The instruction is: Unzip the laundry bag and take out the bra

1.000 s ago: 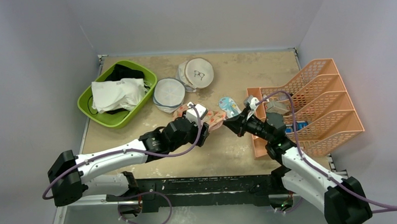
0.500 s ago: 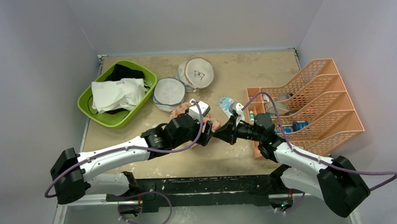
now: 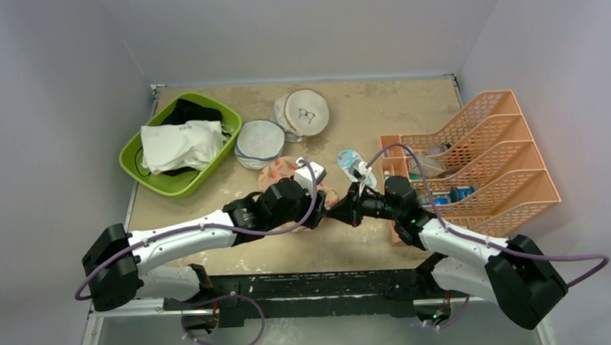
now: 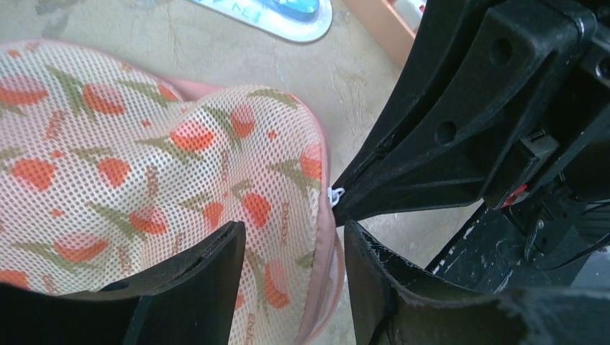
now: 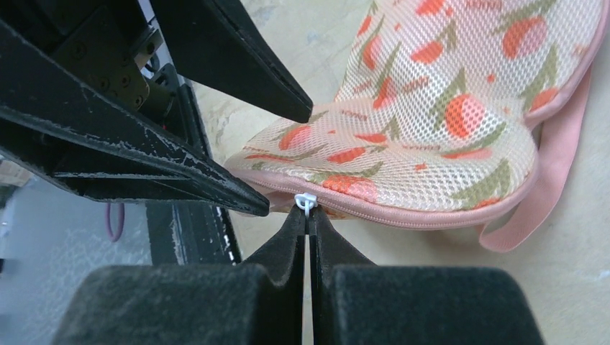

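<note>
Right now the laundry bag (image 3: 274, 172) lies near the middle of the table (image 3: 362, 108). The two arms meet at its 5 o'clock end. The left gripper (image 4: 295, 228) has one finger on each side of that end and is part open, with the puffy mesh loose between them. I think it will grip there so the bag cannot slide when the zip gets pulled. The right gripper (image 5: 308, 215) comes in from 3 o'clock. Its two fingers are pressed tight together on the tiny white zip pull (image 5: 306, 200). The zip along the pink edge looks closed, so the opening has not started.

From the top view you can see where everything sits. The green tub (image 3: 180, 182) is at 10 o'clock from the bag and the orange rack (image 3: 521, 202) is at 3 o'clock. But up there the arms cover the zip pull.

The right wrist view shows the pinch up close, and both left fingers around the bag. The left wrist view shows the mesh loose between its own fingers.

No view shows the bra, so I guess it is inside the bag.
</note>
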{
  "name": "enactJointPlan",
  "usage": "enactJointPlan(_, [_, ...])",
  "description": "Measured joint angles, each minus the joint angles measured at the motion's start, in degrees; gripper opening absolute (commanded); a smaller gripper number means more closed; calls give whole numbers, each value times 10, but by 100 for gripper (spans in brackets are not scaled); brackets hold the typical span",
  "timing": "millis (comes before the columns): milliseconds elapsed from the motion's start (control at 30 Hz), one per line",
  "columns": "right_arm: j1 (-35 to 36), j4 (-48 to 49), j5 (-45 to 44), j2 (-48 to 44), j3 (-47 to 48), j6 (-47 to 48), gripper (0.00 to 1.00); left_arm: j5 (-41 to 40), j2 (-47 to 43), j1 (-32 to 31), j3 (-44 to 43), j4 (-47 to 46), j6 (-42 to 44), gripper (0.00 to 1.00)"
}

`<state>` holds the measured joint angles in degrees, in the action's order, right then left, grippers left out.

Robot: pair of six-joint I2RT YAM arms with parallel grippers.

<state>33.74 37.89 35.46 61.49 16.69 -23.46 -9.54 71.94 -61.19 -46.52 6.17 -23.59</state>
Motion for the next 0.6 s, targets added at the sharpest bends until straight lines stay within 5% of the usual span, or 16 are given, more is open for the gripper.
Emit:
enactJointPlan(333, [0, -109, -16, -9, 0, -63, 0, 40, 48, 0, 14, -35, -26, 35])
enactJointPlan(600, [0, -161, -17, 36, 0, -86, 0, 71, 101, 0, 48, -81, -55, 31])
